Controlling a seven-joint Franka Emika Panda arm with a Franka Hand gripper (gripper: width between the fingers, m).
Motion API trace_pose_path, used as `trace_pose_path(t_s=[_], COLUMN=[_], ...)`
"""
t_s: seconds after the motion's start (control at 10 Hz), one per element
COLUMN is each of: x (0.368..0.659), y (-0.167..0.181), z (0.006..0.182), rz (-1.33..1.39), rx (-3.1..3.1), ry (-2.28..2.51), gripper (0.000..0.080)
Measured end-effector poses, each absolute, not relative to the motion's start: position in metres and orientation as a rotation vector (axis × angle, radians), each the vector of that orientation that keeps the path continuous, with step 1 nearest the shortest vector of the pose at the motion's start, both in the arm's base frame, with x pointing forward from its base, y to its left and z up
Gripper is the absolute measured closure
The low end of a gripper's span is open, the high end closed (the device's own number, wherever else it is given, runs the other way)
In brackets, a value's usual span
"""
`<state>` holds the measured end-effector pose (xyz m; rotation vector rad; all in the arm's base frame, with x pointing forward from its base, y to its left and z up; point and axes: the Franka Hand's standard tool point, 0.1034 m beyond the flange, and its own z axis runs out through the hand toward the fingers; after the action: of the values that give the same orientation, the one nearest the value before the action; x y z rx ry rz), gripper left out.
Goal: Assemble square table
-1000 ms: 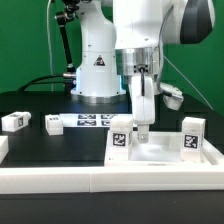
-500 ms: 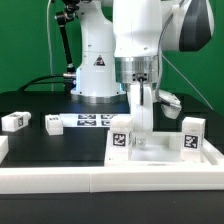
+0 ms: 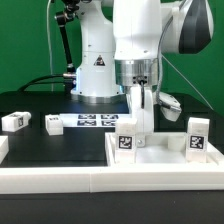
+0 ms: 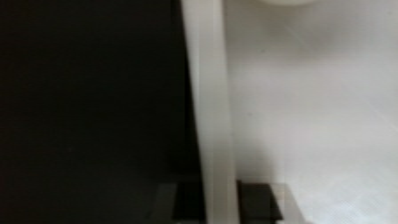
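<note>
Top: white plastic square tray tabletop (image 3: pixel 165 153), raised rim (two tags showing).
Grip: gripper (image 3: pixel 143 129) clamped on that rim, I think.

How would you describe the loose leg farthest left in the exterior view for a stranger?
Start at the arm's white base at the back, then drop to the black table on the exterior view's left. Two small white tagged blocks lie there beside the marker board; the leg wanted is the one farther from the board, nearest the picture's edge.
</note>
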<state>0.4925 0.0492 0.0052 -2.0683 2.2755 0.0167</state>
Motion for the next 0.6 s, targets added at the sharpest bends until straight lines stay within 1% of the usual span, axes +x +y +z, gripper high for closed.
trace_pose_path(t_s=[0.6], x=[0.4925], y=[0.0492], z=[0.0052], rz=[0.016], rx=[-2.085], ry=[2.26], gripper=[0.0739])
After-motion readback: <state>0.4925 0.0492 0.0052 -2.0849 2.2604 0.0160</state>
